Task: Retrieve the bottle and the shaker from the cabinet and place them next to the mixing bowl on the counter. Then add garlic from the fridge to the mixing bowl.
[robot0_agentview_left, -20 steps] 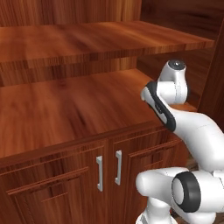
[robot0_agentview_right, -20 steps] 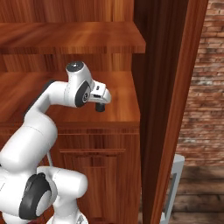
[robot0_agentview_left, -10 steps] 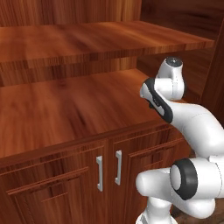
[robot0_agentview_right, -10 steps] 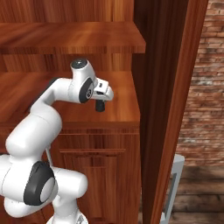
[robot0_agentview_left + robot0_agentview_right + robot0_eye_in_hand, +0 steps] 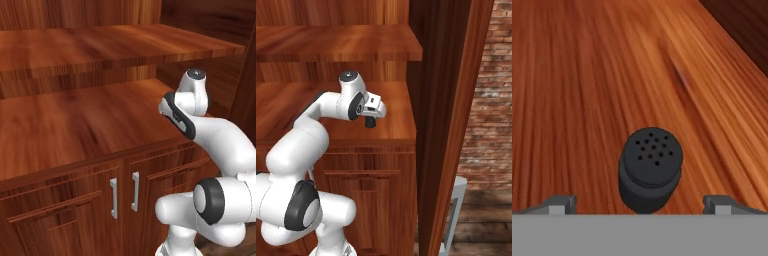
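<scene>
The shaker (image 5: pixel 650 170) stands upright on the cabinet's (image 5: pixel 75 145) broad lower shelf, near its right end, directly under the end effector (image 5: pixel 641 204). The fingers (image 5: pixel 559 204) are spread wide to either side of it, touching nothing, probably lined up to drop and pinch. It is a small black tapered cylinder with a holed cap.

A: What stands on the wooden shelf (image 5: pixel 587 75)?

B: A black shaker (image 5: pixel 650 170), upright, its round top dotted with small holes.

A: And the gripper (image 5: pixel 640 204)?

B: Its two fingertips (image 5: pixel 561 204) rise one on each side of the shaker, spread wide, both clear of it.

A: Anything past the shaker?

B: Bare reddish-brown grain, with a dark corner at the far right edge.
</scene>
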You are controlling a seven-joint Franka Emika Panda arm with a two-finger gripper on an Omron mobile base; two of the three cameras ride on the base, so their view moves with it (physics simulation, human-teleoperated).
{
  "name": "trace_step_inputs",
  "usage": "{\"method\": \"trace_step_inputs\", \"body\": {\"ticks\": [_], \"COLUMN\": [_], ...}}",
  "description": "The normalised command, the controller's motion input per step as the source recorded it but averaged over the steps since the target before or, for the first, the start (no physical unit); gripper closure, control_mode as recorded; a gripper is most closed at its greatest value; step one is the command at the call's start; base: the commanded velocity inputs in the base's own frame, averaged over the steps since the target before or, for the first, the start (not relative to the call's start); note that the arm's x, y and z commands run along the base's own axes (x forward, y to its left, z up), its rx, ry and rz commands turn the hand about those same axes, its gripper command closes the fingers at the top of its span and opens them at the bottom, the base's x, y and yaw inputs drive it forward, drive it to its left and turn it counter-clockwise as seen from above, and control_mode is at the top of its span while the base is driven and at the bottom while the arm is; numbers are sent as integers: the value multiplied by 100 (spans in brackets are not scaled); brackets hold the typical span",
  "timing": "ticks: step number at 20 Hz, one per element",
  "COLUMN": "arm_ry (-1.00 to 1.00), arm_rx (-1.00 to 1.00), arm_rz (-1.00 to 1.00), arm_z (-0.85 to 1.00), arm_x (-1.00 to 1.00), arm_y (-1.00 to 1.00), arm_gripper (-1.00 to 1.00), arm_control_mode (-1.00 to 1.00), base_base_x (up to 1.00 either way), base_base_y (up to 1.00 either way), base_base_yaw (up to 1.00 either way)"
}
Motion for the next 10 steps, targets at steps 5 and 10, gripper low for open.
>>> {"method": "trace_step_inputs", "body": {"ticks": [5,10], "arm_ry": [0,0], "arm_rx": [0,0], "arm_rz": [0,0], "arm_z": [-17,-11], "arm_x": [15,10], "arm_y": [0,-2], "arm_gripper": [-100,-100], "arm_control_mode": [-100,-100], "base_base_x": [0,0], "base_base_y": [0,0], "base_base_yaw": [0,0]}}
